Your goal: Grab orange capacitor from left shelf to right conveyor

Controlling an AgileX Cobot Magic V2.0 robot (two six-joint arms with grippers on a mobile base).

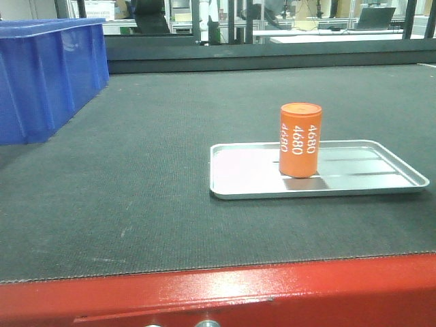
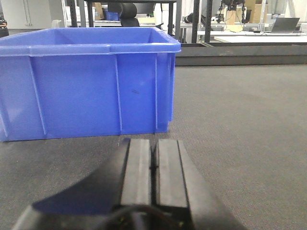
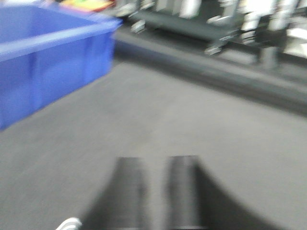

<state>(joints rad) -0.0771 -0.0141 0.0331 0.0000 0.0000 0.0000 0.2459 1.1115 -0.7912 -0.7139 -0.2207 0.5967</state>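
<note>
On the right conveyor (image 1: 136, 177), a blue bin (image 1: 48, 75) blocks the far left corner; a silver tray (image 1: 238, 174) with the orange capacitor (image 1: 300, 139) occupies the front right.

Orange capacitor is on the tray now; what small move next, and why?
Probably pull both arms back. The orange capacitor stands upright in the silver tray on the conveyor belt, free of both grippers. The left gripper is shut and empty; the right gripper holds nothing.
</note>
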